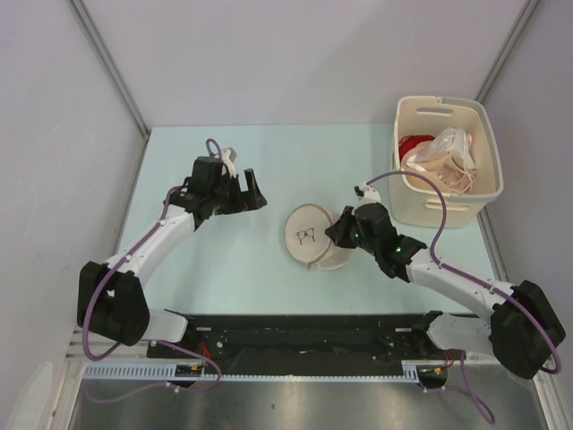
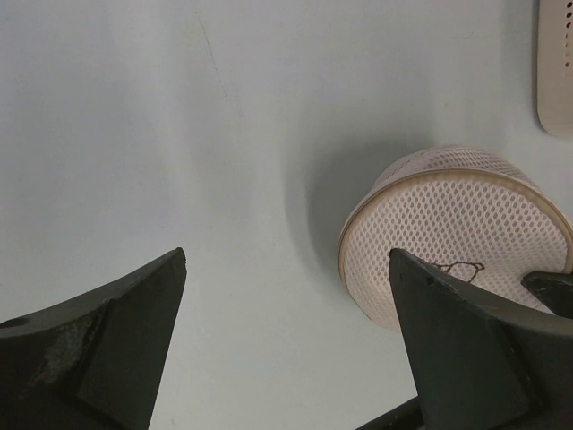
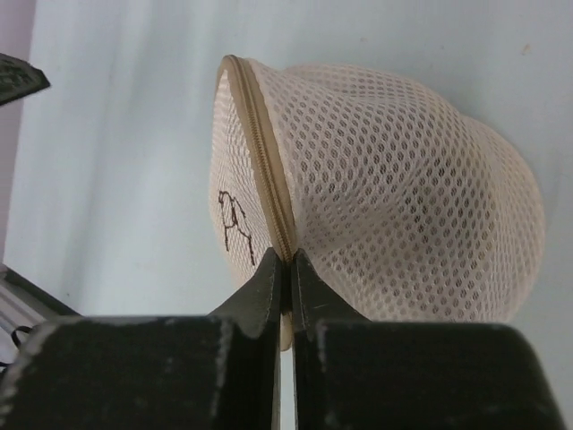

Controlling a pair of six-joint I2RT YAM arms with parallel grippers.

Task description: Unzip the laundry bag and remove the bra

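The laundry bag [image 1: 311,235] sits mid-table [image 1: 269,161], tipped up on its side with the eyeglasses print facing left. The right gripper [image 1: 338,235] is pinched tight on the zip [image 3: 264,152] at the bag's rim. To the left, well apart, the left gripper [image 1: 252,190] hangs with its jaws spread wide around nothing. A cream basket [image 1: 445,208] holding pale and red cloth stands at the far right.

A pale mint counter [image 1: 242,161] is enclosed by plain grey-white panels [image 1: 295,54] at 9, 12 and 3 o'clock, joined by slanted metal posts [image 1: 107,63]. Soft, even light is cast throughout. A black rail [image 1: 304,336] and a brushed-metal sheet [image 1: 295,408] are seen at 6 o'clock.
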